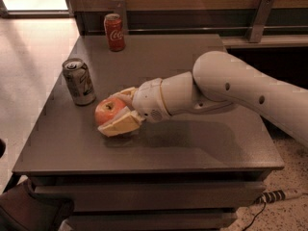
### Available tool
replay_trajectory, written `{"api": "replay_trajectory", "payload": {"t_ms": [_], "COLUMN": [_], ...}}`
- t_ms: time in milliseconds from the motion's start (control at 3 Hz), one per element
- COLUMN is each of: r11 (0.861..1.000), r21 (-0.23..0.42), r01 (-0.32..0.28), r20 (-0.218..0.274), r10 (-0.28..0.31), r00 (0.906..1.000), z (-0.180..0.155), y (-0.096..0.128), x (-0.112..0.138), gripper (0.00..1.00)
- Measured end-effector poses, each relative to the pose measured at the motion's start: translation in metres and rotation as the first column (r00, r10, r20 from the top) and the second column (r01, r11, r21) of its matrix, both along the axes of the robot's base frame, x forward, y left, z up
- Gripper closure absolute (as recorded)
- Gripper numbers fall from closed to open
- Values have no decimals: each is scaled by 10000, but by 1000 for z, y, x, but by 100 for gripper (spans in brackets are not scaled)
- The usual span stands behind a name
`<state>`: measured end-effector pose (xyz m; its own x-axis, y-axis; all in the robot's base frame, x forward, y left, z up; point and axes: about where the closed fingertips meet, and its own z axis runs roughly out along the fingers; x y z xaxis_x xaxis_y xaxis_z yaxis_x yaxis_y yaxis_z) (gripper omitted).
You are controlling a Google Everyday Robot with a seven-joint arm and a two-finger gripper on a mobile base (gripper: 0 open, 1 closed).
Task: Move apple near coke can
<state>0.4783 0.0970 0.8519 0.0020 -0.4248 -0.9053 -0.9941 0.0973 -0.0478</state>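
Note:
The red-orange apple [108, 110] is at the left middle of the grey table [202, 143], between the two cream fingers of my gripper [119, 111]. One finger [119, 124] lies in front of it and the other [126, 94] behind; they are shut on it. The red coke can [114, 32] stands upright at the table's far edge, well beyond the apple. My white arm [240, 88] reaches in from the right.
A silver-grey can with dark lettering [79, 81] stands upright just left of the apple, close to the table's left edge. A wooden wall with metal brackets [260, 18] runs behind the table. A cable [269, 197] lies on the floor at lower right.

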Motion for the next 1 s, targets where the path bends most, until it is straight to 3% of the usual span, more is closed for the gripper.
{"api": "replay_trajectory", "payload": {"t_ms": [667,1000], "r11": [9987,9944], "r21": [-272,-493], "r01": [438,936], "r20": [-589,-672], "r10": [-454,-968], "r00": [9972,9930], "z": [31,46], "y": [-56,-76], "x": [95,149], "gripper": [100,100]}}
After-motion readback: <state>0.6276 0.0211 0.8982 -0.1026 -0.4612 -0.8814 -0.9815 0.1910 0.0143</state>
